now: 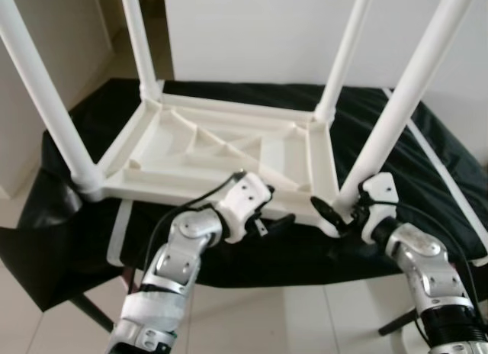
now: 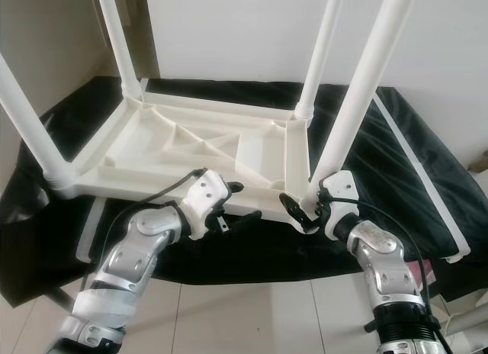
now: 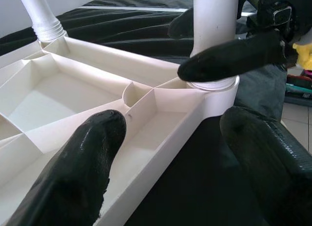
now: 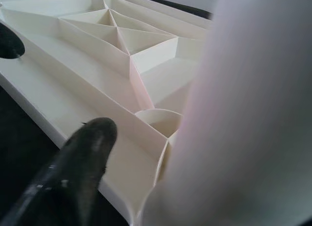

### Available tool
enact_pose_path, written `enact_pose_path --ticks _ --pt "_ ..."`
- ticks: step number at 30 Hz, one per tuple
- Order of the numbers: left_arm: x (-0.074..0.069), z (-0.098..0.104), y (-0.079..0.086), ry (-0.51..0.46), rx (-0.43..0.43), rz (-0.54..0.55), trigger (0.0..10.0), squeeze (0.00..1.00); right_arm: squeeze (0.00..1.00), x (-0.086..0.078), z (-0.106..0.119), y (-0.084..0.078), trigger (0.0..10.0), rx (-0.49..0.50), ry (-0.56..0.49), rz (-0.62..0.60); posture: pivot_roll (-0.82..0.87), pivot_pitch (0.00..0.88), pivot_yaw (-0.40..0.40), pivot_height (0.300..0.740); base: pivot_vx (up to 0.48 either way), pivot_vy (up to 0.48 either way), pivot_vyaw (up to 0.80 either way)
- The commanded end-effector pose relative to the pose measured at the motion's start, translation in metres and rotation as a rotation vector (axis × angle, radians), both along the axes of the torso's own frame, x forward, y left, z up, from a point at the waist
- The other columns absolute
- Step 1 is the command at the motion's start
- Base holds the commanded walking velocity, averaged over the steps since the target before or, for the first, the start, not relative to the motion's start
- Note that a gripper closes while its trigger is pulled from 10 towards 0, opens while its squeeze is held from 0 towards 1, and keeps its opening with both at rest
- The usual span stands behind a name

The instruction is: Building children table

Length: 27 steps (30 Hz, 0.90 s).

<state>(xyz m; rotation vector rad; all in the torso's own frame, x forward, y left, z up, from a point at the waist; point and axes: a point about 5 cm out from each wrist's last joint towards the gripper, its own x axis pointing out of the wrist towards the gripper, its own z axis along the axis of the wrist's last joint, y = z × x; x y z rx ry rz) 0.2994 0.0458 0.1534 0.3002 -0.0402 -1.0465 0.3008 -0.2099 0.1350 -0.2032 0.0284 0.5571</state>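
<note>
On a black cloth (image 1: 427,163) draped over a low support, the white table top (image 1: 221,152) lies upside down with its ribbed underside facing up, and a leg stands in each of the four corners: far legs at about 11 o'clock (image 1: 141,41) and 1 o'clock (image 1: 347,49), near legs at 9 o'clock (image 1: 38,94) and 3 o'clock (image 1: 415,79). By that showing the build looks nearly done; what seems left is seating the near right leg firmly in its socket and turning the table onto its feet.

The right gripper (image 2: 305,211) is at the base of that near right leg, at about 5 o'clock in the head view, its fingers on either side of the leg just above the socket. In the right wrist view the leg fills the frame beside one finger (image 4: 73,172), with a gap between them, so the grip appears open around it.

The left gripper (image 1: 268,220) sits at the near edge of the table top, at about 6 o'clock. Its fingers (image 3: 73,172) are spread apart and hold nothing, one above the rim, one over the cloth.

The near right leg stands close to the right arm and crowds its moves; the left arm has free room. A white strap or band (image 1: 446,182) runs across the cloth at the right.
</note>
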Motion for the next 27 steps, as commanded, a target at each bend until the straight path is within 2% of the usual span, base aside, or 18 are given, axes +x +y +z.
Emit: enact_pose_path --ticks 1,9,10,19,22,27 --pt "0.003 0.002 -0.001 -0.021 -0.007 0.044 10.0 0.00 0.00 0.000 -0.005 0.002 0.0 -0.009 0.027 0.039 -0.05 0.000 -0.030 0.740 0.000 0.000 0.00" --pt "0.004 0.004 -0.001 -0.029 -0.005 0.043 10.0 0.00 0.00 -0.004 -0.012 0.002 0.0 0.010 0.054 0.046 -0.05 0.000 -0.025 0.740 0.000 0.000 0.00" --pt "0.004 0.005 -0.001 -0.030 -0.004 0.042 10.0 0.00 0.00 -0.004 -0.014 0.003 10.0 0.021 0.059 0.034 -0.05 0.000 -0.023 0.740 0.000 0.000 0.00" --pt "0.005 0.006 0.000 -0.030 -0.005 0.045 10.0 0.00 0.00 -0.008 -0.020 0.007 10.0 0.054 0.063 -0.067 -0.05 0.000 -0.022 0.740 0.000 0.000 0.00" --pt "0.004 0.005 -0.001 -0.028 -0.007 0.043 10.0 0.00 0.00 -0.007 -0.020 0.004 10.0 0.002 0.047 -0.139 -0.05 0.000 -0.019 0.740 0.000 0.000 0.00" --pt "0.002 0.004 -0.001 -0.023 -0.007 0.035 10.0 0.00 0.00 -0.010 -0.017 0.006 10.0 0.030 0.037 -0.248 -0.06 0.000 -0.016 0.740 0.000 0.000 0.00"
